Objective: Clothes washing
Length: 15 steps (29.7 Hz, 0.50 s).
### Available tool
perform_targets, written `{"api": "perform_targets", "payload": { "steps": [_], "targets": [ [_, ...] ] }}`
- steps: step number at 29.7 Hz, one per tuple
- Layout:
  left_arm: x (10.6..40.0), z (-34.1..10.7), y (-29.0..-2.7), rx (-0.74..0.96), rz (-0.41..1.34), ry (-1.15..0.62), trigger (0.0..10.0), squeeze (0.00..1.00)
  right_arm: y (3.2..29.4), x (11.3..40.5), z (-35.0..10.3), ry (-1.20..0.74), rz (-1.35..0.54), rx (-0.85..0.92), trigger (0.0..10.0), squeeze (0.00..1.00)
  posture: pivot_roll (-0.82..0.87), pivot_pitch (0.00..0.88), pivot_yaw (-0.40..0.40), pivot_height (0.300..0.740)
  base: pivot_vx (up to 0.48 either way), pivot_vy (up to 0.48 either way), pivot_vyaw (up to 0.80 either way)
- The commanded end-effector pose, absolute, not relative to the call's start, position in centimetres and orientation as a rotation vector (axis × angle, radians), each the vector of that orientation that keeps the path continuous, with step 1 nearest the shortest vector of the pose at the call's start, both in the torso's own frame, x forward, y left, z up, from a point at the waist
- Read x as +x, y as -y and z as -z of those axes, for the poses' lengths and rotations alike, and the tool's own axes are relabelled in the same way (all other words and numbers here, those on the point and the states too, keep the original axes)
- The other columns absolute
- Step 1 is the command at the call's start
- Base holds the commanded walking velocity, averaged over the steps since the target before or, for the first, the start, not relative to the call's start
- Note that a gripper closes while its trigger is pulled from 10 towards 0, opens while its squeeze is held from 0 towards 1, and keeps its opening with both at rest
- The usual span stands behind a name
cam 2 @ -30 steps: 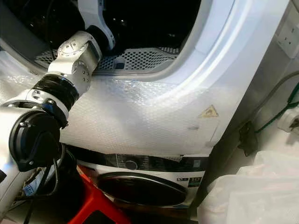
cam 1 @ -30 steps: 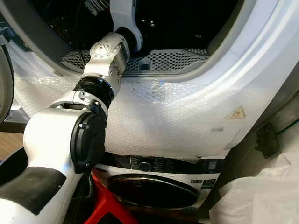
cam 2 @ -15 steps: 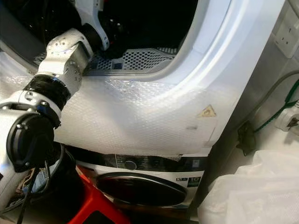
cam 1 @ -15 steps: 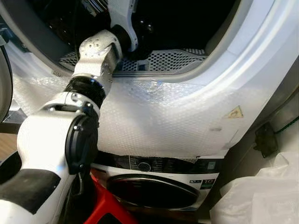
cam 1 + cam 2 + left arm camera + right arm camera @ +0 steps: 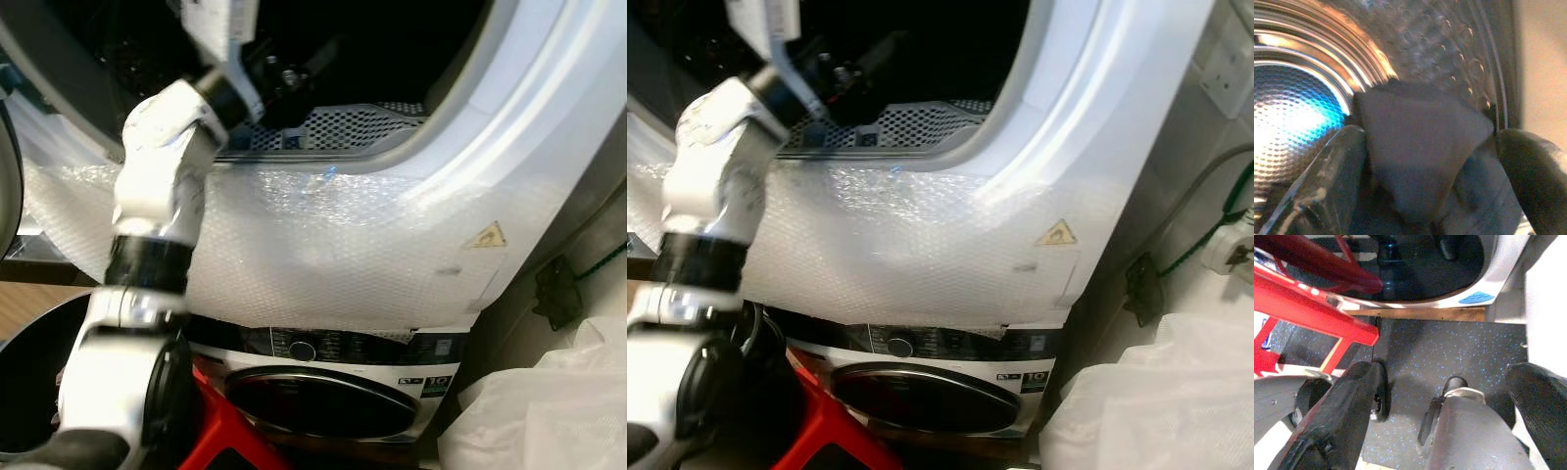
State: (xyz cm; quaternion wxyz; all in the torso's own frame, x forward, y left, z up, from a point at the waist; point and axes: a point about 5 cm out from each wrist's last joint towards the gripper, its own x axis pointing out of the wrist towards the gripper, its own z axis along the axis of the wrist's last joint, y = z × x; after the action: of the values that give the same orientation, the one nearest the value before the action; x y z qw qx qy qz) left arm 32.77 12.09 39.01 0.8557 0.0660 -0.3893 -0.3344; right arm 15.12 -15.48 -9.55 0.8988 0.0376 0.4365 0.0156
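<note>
1. Reaching into the upper machine's drum (image 5: 1298,98), the left gripper (image 5: 1430,161) had a dark cloth (image 5: 1420,161) sitting between its two black fingers (image 5: 1327,176). The fingers stood on either side of the cloth, so my read was that they were open around it, with the perforated steel wall right behind.

2. What changed over the last second: the left arm (image 5: 157,186) swung its elbow down and to the left, so the forearm drew back somewhat from the door opening (image 5: 392,59) and the whole arm stood steeper against the drum's front. The head views barely shifted, so that was the arm moving, not the camera.

3. What that meant for the job, as far as I could judge: the cloth was already inside the drum, just not held. Next step was probably to back the arm out over the bubble wrap (image 5: 343,255) below the opening.

4. The right gripper (image 5: 1449,421) hung idle well below the drum, fingers spread apart with nothing between them, pointing at the speckled floor (image 5: 1449,352) beside a red stool (image 5: 1317,313).

5. The lower machine (image 5: 323,382) sat right under the drum, door shut. A white bag (image 5: 549,411) was off to its right.
</note>
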Motion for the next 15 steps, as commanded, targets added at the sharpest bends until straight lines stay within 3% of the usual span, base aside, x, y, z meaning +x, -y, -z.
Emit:
{"api": "perform_targets", "payload": {
  "steps": [1, 7, 15],
  "targets": [
    [31.0, -39.8, -12.7, 0.135, 0.669, 0.857, 10.0, 0.0, 14.6, 13.4, 10.4, -0.981, -0.038, 0.109, 10.0, 0.0, 0.07, 0.082, 0.122, 0.74, 0.0, 0.0, 0.0],
    [28.4, -39.6, -13.7, 0.148, 0.584, 0.859, 10.0, 0.0, 14.7, 13.7, 10.3, -0.981, -0.045, 0.104, 10.0, 0.0, 0.11, 0.076, 0.116, 0.74, 0.0, 0.0, 0.0],
    [26.2, -37.3, -14.1, 0.232, 0.547, 0.7, 10.0, 0.0, 14.1, 15.1, 9.8, -0.965, -0.055, 0.109, 10.0, 0.0, 0.16, 0.046, 0.122, 0.74, 0.0, 0.0, 0.0]
  ]
}}
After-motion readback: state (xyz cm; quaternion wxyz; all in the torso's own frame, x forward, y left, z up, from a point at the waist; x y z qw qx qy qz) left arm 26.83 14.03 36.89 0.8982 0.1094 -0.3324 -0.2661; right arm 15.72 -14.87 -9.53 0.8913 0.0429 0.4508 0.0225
